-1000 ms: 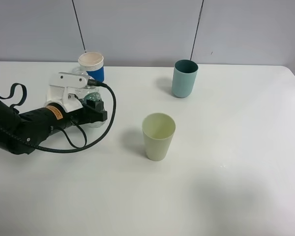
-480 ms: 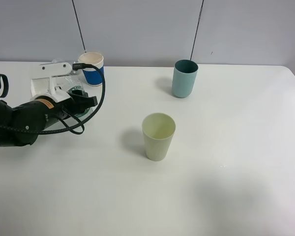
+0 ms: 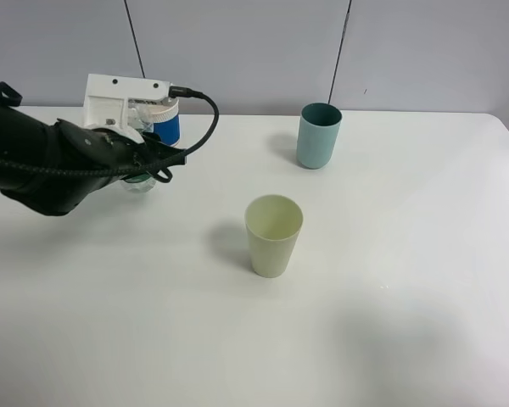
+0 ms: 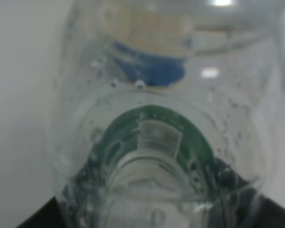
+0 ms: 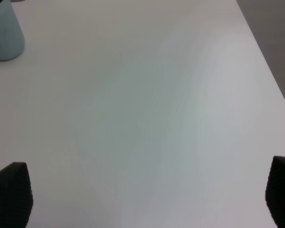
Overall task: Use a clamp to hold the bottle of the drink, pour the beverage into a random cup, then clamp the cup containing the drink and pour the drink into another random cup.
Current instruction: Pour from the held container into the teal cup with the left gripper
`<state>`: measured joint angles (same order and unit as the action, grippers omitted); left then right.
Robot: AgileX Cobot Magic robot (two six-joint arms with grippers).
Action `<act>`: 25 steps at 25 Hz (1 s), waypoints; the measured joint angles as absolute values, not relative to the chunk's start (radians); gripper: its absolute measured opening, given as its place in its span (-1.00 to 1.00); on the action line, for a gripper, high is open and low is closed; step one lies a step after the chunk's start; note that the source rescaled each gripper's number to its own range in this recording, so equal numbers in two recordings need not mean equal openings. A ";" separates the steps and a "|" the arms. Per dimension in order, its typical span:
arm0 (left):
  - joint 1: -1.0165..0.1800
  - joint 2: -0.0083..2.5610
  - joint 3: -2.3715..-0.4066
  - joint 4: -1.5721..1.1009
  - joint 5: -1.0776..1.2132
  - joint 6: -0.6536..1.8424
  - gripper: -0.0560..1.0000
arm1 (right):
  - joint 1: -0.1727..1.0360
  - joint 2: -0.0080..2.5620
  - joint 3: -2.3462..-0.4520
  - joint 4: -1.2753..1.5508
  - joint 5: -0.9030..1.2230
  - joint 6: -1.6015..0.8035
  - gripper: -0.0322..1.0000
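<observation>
My left gripper [image 3: 150, 168] is shut on the bottle of the drink [image 3: 139, 180], a small clear ribbed bottle held off the table at the back left. In the left wrist view the bottle [image 4: 156, 142] fills the frame, its green label showing and drops of the beverage inside. The teal-blue cup [image 3: 319, 136] stands at the back, right of centre, and also shows in the right wrist view [image 5: 4, 33]. In mid-table stands the pale yellow-green cup [image 3: 273, 235]. My right gripper [image 5: 145, 199] is open over bare table, out of the exterior view.
A blue-and-white paper cup [image 3: 165, 121] stands right behind the held bottle, partly hidden by the left wrist mount, and shows through the bottle [image 4: 152, 73]. A black cable loops from that wrist. The white table [image 3: 390, 305] ends at the grey back wall.
The left arm has risen off the table with the bottle in its grip and swung back toward the paper cup. Both tumblers and the right gripper have stayed put.
</observation>
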<state>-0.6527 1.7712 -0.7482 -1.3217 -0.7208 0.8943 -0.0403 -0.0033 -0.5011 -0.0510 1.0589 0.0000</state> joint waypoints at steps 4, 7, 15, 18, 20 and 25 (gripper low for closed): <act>-0.674 1.770 -0.831 -1.461 -0.715 1.151 -0.88 | -0.040 -0.003 -0.501 -0.051 1.059 0.000 0.99; -0.676 1.770 -0.861 -1.496 -0.715 1.227 -0.88 | -0.040 -0.003 -0.501 -0.051 1.059 0.000 0.99; -0.679 1.770 -0.897 -1.528 -0.716 1.282 -0.88 | -0.040 -0.003 -0.501 -0.051 1.059 0.000 0.99; -0.699 1.783 -0.933 -1.573 -0.738 1.346 -0.88 | -0.040 -0.003 -0.501 -0.051 1.059 0.000 0.99; -0.719 1.801 -0.973 -1.628 -0.766 1.426 -0.88 | -0.040 -0.003 -0.501 -0.051 1.059 0.000 0.99; -0.763 1.884 -1.105 -1.732 -0.864 1.683 -0.88 | -0.040 -0.003 -0.501 -0.051 1.059 0.000 0.99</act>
<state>-0.7631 1.8842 -1.1049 -1.7317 -0.8640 1.6831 -0.0403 -0.0033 -0.5011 -0.0510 1.0589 0.0000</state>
